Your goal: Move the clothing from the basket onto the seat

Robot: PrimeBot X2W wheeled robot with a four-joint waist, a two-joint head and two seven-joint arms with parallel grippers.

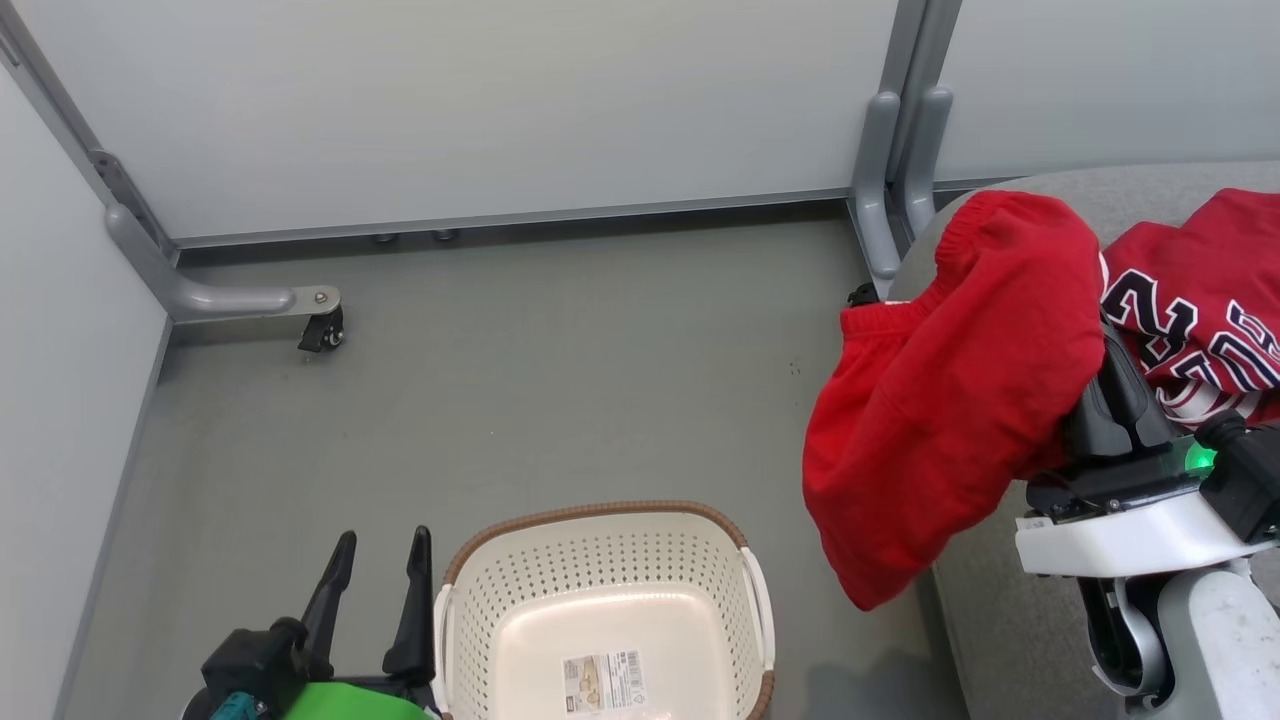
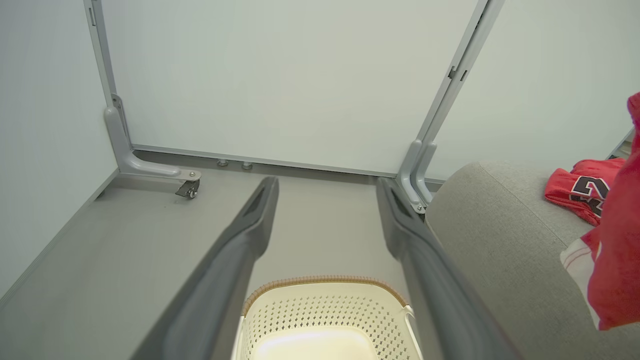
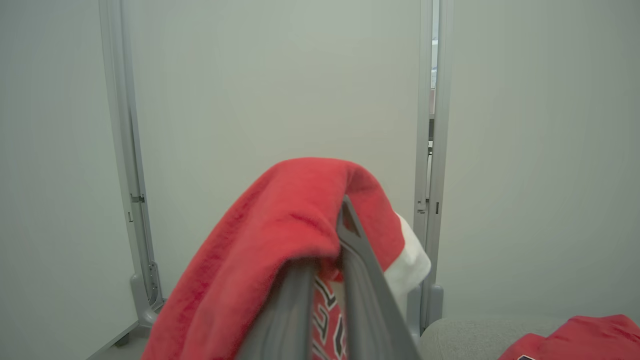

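Two fingers of my left gripper point(image 1: 383, 545) are standing wide apart and holding nothing, just left of the basket point(image 1: 600, 512), which is sitting on the floor point(image 1: 500, 350). To the right, my right gripper point(image 3: 325, 260) is pinching shut on one red garment point(image 1: 950, 400), which is hanging draped over its fingers at the left edge of the seat point(image 1: 1000, 640). Further right, the second red garment point(image 1: 1210, 310), with black-and-white lettering, is lying on that seat.
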